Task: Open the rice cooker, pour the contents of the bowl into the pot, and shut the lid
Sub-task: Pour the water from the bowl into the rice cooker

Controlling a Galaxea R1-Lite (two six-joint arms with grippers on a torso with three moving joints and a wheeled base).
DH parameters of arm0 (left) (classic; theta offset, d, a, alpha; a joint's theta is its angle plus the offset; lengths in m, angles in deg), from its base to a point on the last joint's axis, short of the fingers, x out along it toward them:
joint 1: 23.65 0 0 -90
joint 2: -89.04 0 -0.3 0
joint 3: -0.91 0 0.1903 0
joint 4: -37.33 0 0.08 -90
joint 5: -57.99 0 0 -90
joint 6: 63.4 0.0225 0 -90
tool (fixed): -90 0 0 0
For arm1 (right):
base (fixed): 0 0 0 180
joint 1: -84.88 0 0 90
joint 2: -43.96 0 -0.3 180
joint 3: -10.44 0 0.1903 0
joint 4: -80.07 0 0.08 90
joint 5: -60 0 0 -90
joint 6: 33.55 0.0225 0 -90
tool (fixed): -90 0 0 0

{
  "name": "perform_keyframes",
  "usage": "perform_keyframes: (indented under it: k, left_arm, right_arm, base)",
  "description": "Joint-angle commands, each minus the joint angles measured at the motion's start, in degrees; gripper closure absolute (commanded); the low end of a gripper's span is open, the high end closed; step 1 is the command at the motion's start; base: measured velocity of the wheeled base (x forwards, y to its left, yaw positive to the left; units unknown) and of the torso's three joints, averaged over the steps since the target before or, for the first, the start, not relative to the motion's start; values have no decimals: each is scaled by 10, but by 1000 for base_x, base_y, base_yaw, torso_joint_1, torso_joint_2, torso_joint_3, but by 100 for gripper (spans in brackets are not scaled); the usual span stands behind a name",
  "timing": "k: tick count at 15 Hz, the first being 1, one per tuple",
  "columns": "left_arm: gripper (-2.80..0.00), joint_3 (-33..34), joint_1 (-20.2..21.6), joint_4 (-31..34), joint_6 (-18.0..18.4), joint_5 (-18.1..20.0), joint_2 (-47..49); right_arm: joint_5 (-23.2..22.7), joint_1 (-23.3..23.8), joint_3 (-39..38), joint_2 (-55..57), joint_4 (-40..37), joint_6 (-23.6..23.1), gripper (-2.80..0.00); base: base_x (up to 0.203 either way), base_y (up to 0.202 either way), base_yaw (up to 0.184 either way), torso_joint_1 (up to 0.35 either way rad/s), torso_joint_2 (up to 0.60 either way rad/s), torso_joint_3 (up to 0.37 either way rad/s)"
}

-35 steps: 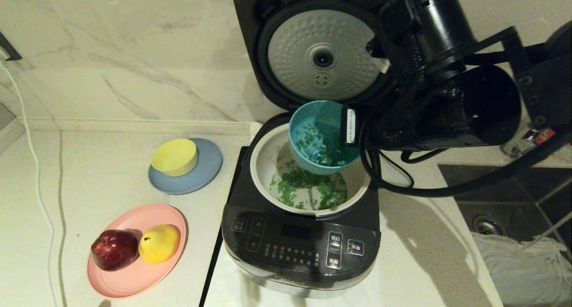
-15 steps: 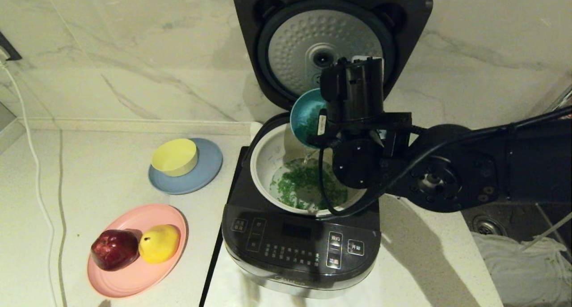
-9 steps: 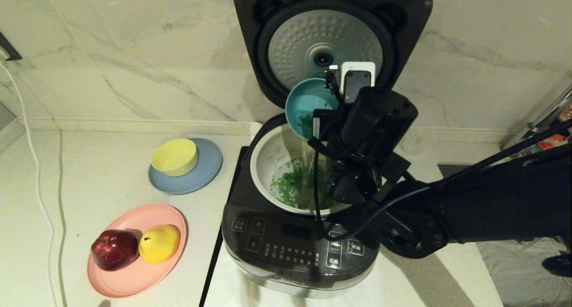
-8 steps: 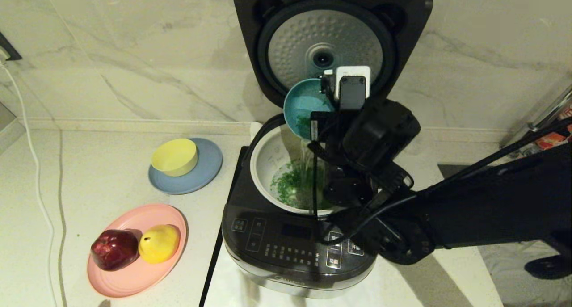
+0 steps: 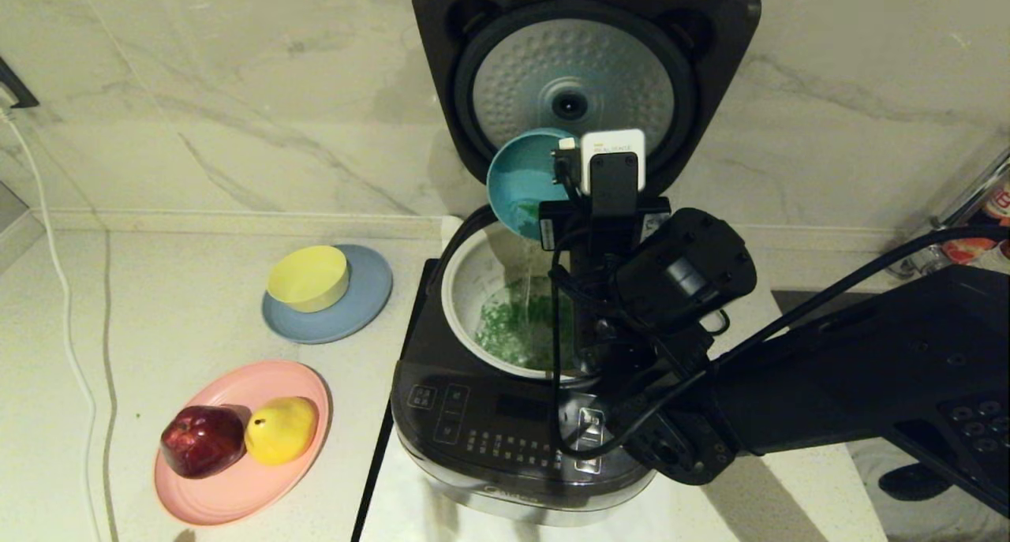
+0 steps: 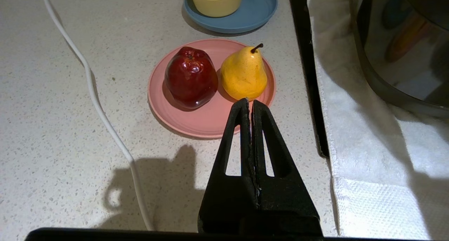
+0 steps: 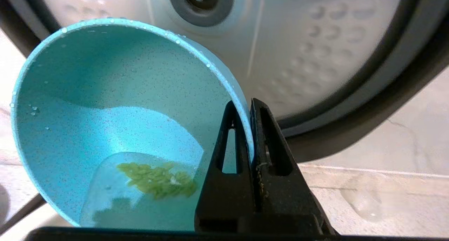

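The black rice cooker [image 5: 505, 435] stands with its lid [image 5: 580, 80] raised, dimpled silver plate facing me. My right gripper [image 7: 245, 106] is shut on the rim of the teal bowl [image 5: 517, 179], holding it steeply tipped over the back of the cream pot [image 5: 461, 289]. A thin stream of water falls from the bowl. A small clump of green contents [image 7: 158, 179] still lies in water at the bowl's low side; more green bits [image 5: 517, 329] lie in the pot. My left gripper [image 6: 249, 102] is shut and empty, low over the counter near the pink plate.
A yellow bowl [image 5: 309, 277] sits on a blue-grey plate [image 5: 364, 305] left of the cooker. A pink plate [image 5: 237, 479] holds a red apple [image 5: 202, 439] and a yellow pear [image 5: 281, 429]. A white cord [image 5: 63, 321] runs along the left. A white cloth [image 6: 372, 142] lies under the cooker.
The right arm has swung in front of the cooker and tipped the bowl much steeper, shifting it left and back. Most green bits and water have fallen into the pot.
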Motion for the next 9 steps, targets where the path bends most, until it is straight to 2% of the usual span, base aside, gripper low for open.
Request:
perform_keyframes:
  k: [1, 9]
  left_arm:
    - [0, 5, 0, 0, 0, 0, -1]
    - [0, 5, 0, 0, 0, 0, -1]
  right_arm:
    - [2, 1, 0, 1, 5, 2, 0]
    - [-6, 2, 0, -17, 5, 9, 0]
  base:
    - [0, 0, 0, 0, 0, 0]
    - [0, 0, 0, 0, 0, 0]
